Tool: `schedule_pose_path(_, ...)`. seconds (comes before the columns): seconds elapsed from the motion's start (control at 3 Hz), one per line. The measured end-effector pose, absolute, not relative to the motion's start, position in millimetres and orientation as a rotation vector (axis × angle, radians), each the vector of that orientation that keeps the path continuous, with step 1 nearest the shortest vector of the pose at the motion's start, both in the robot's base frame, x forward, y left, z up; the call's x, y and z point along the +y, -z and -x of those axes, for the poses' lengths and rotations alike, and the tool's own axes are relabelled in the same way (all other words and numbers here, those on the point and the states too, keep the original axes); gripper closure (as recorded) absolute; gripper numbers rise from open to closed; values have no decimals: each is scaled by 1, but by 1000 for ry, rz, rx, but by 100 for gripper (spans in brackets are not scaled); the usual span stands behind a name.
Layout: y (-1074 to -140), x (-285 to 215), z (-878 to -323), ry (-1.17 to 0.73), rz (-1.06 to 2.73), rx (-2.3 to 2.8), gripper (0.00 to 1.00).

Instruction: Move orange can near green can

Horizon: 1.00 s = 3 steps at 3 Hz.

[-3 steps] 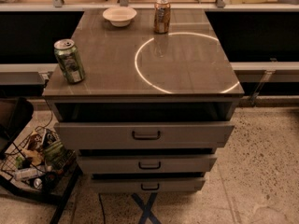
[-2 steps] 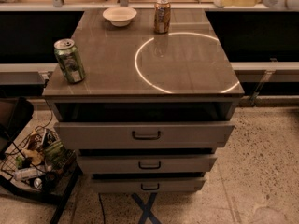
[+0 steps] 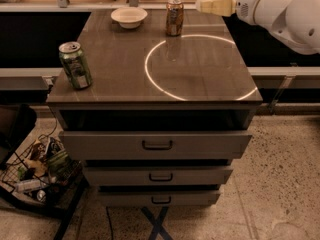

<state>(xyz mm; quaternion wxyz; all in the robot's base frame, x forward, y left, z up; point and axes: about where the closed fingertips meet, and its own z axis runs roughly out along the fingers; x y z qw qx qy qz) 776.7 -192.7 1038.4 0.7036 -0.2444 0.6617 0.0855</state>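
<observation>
Our gripper hovers just beside the orange can, slightly above it — how wide it stands, we cannot tell. We should drop level with the can's mid-body before closing. The green can stands well to the left of the orange can, far from the gripper.

Orange-brown and gold aluminium drink can, silver-topped; shiny green metal drink can with white label patch. Grey-brown streaked worktop marked with bright white ring. Pale cream pincer on white arm, upper right, near the orange-brown can.

gripper right of orange can, green can apart
</observation>
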Motion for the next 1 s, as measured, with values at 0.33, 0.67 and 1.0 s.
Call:
schedule_pose_path(0.33,-1018,-184,-806,-156,540,1504,0)
schedule_pose_path(0.67,-982,-160,-866,-128,585,1575,0)
schedule_pose_path(1.0,-972,-150,-878,-129,591,1584,0)
